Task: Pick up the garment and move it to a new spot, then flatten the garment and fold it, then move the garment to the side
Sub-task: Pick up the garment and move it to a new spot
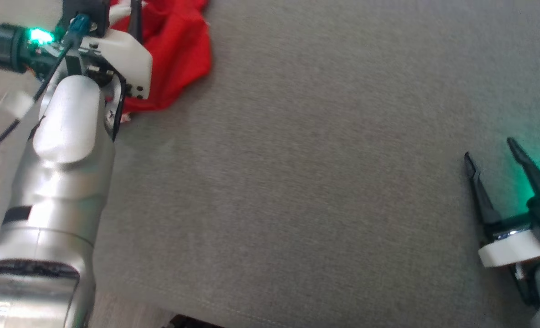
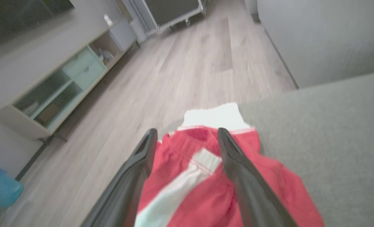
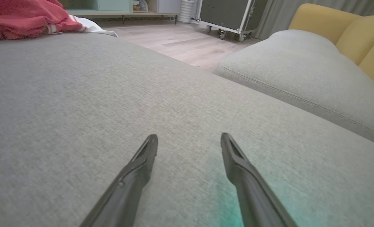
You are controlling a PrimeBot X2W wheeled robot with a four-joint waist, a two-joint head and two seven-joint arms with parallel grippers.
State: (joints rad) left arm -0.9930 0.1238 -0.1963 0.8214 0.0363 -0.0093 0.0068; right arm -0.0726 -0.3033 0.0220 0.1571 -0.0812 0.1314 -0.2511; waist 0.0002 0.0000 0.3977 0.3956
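The garment is red with white trim and lies crumpled at the far left corner of the grey cushion. My left gripper hovers open over the garment, its two fingers straddling the red cloth and a white stripe; nothing is pinched between them. In the head view the left arm's wrist covers part of the cloth. My right gripper stands open at the lower right, over bare cushion, far from the garment. The right wrist view has the open right gripper above grey fabric, with the garment at the top left.
The cushion's left edge drops to a wooden floor. A low pale cabinet stands along the wall, a blue basket beside it. A wheeled dark case and a yellow backrest lie beyond the sofa.
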